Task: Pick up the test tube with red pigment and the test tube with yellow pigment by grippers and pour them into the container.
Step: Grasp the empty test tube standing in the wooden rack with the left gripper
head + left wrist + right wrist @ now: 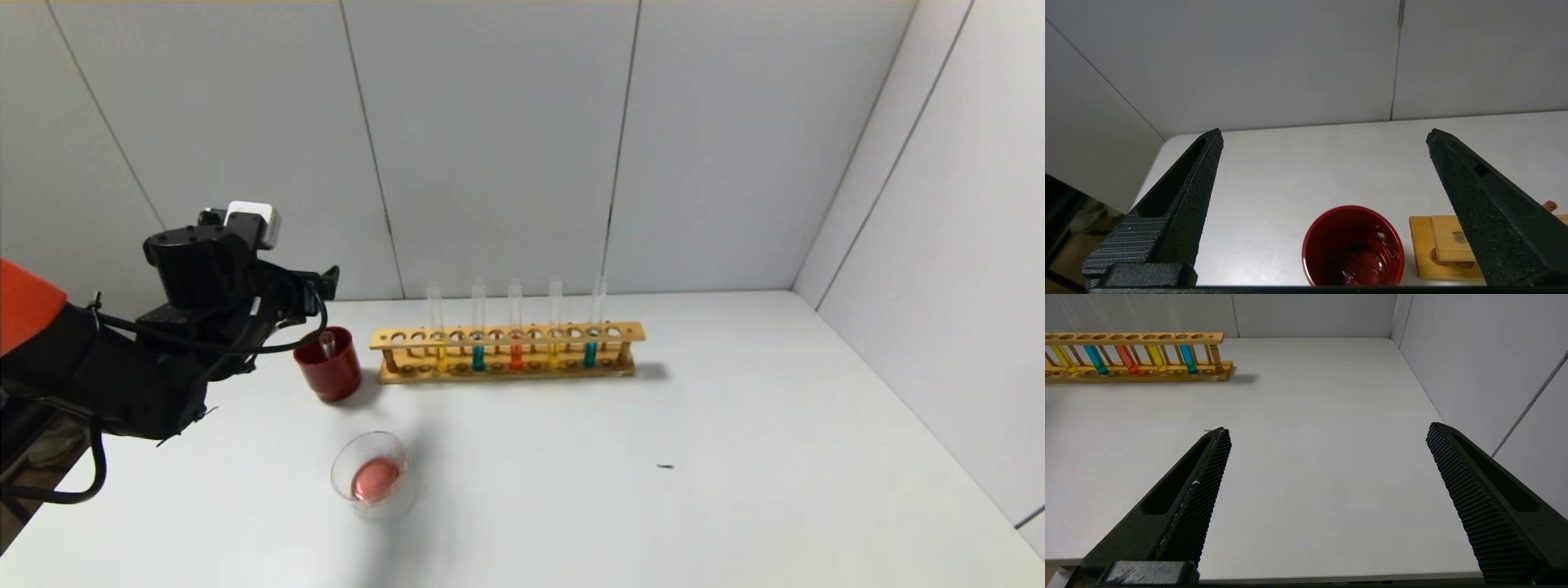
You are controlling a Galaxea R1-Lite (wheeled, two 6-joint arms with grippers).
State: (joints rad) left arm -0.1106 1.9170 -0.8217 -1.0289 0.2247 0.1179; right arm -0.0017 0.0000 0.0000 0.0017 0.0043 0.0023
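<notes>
Left gripper (pixel 1325 136), fingers wide and empty, hangs over the red cup (pixel 329 365) holding a spent tube; next, a yellow tube (pixel 554 353) from the rack (pixel 506 335).

A white table (pixel 735 457) carries a red cup (pixel 329 365) just under the left claw (pixel 314 286), rack (pixel 506 353) beside, dish (pixel 371 476) nearer.

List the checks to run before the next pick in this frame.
1. Left gripper jaws open, holding nothing: ok.
2. Clear tube standing in the red cup: ok.
3. Container upright, with pinkish-red liquid inside: ok.
4. Yellow tube upright in the rack: ok.
5. Right gripper jaws open, over bare table: ok.
6. Yellow liquid in the container: not ok.
</notes>
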